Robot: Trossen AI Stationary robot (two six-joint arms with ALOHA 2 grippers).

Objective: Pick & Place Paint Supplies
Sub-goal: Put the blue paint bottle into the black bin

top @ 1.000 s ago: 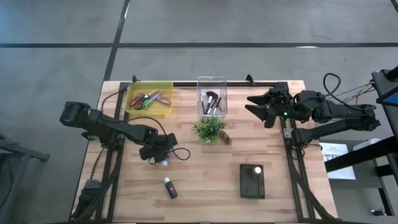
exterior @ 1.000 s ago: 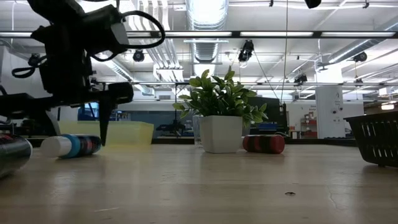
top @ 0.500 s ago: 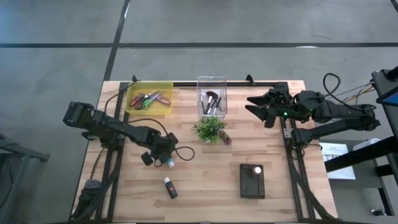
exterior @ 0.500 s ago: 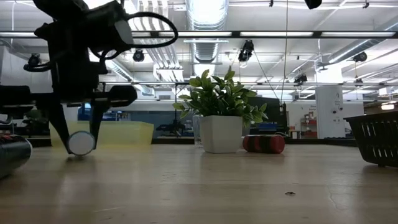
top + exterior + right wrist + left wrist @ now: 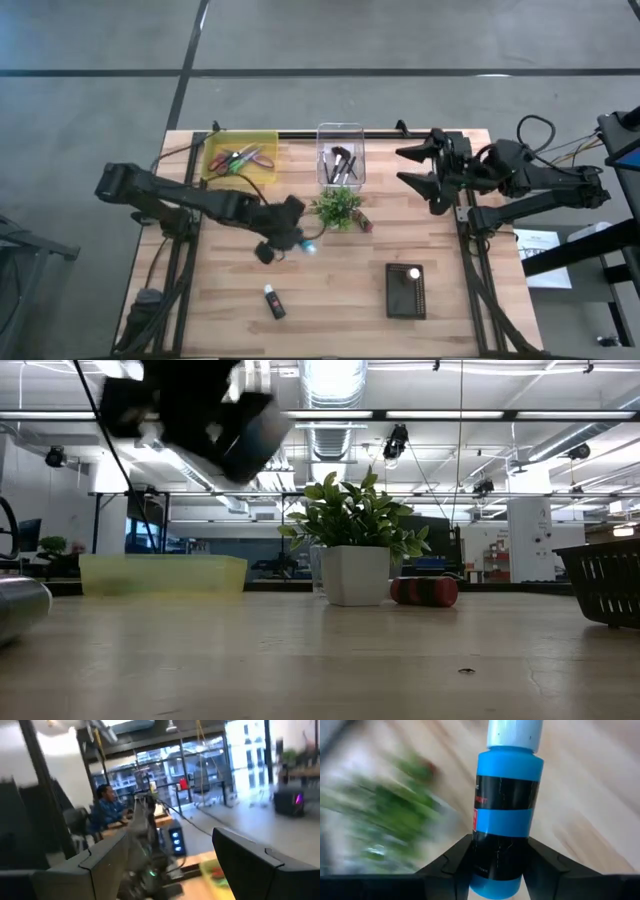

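Left gripper: the left gripper hung above the middle of the wooden table, just beside the potted plant; its two dark fingers were clamped on the lower body of a blue paint tube.
Blue paint tube: blue with black bands and a pale cap; in the left wrist view it stood out past the fingers, cap end tilted toward the camera, with bare wood behind it and a green blur to one side. From above only its pale blue end showed at the gripper's tip.
Right gripper: the right gripper waited above the table's far right part, its fingers spread wide apart with nothing between them.
Black paint tube: a black tube with a white cap lay on the wood near the front, well apart from the left gripper.
Yellow tray: a yellow tray at the far left corner held scissors with coloured handles.
Clear bin: a clear bin at the far edge, just behind the plant, held dark-handled brushes.
Black basket: a dark basket sat toward the front right, with something small and white inside.
Brown tube: a reddish-brown tube lay touching or just beside the plant's pot.
Background: in the right wrist view a seated person showed at a desk beyond the table.
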